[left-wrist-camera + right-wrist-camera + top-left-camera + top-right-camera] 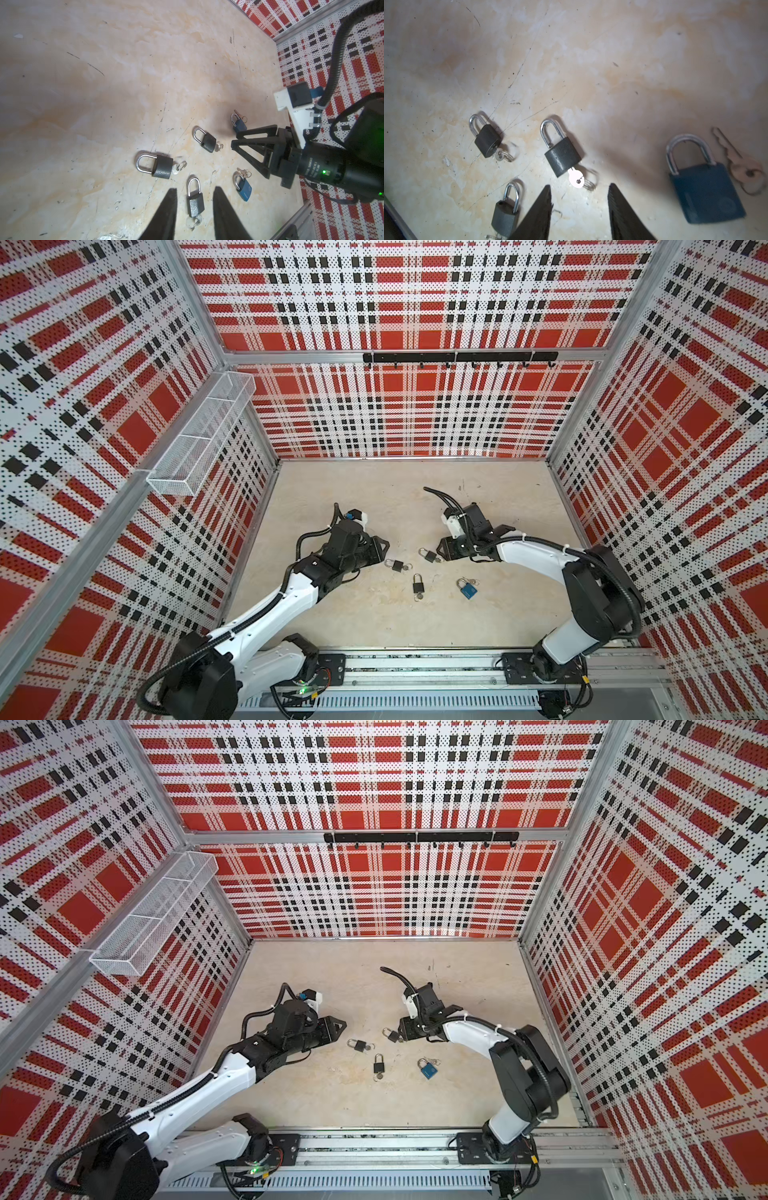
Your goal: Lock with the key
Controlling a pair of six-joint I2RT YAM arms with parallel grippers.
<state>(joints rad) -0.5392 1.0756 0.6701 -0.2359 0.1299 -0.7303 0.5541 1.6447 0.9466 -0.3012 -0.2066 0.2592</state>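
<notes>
A black padlock (562, 153) lies flat on the table with a bright silver key (576, 177) in its keyhole. My right gripper (579, 190) is open just short of that key and touches nothing. In both top views this padlock (431, 556) (392, 1036) sits right at the right gripper (441, 551). My left gripper (195, 190) is open and empty. Another black padlock (195, 199) shows between its fingertips in the left wrist view, but in a top view the left gripper (385, 546) is well apart from it.
A third black padlock (395, 565) with a key ring lies left of the middle, and a light blue padlock (468, 589) lies nearer the front. A dark blue padlock (704, 187) with a brass key (737, 162) lies beside the right gripper. A wire basket (203, 427) hangs on the left wall.
</notes>
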